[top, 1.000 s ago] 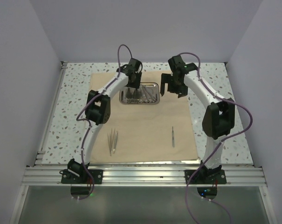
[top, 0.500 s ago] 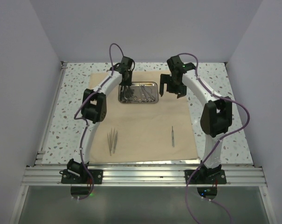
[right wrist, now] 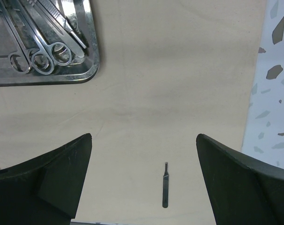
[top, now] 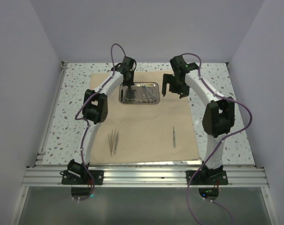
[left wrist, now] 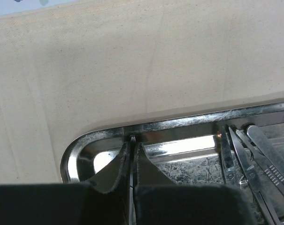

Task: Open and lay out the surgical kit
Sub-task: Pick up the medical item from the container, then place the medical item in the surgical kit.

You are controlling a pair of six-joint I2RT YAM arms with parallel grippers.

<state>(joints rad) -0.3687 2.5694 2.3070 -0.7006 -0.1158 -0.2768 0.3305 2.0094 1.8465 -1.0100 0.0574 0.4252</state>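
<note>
Left gripper (left wrist: pixel 132 143) sits at a left corner of the steel tray (left wrist: pixel 179 124), jaws almost closed, with a thin silver piece (left wrist: pixel 132 138) pinched at the tips. The tray lies on the beige cloth (left wrist: pixel 109 61) and holds ring-handled forceps (right wrist: pixel 41 55) and other slim instruments (left wrist: pixel 247 161). Right gripper (right wrist: pixel 144 138) hangs over bare cloth beside the tray, jaws wide, gripping nothing. A slim probe (right wrist: pixel 165 185) lies on the cloth, framed between them in the wrist view. Tweezers (top: pixel 113 140) lie on the cloth, nearer the left arm.

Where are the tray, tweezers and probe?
Tray (right wrist: pixel 43 79): right wrist view, on the rim at its lower edge in the picture.
Tweezers (top: pixel 113 140): top external view, mid-length of the bundle.
Probe (right wrist: pixel 165 190): right wrist view, middle of the shaft.
</note>
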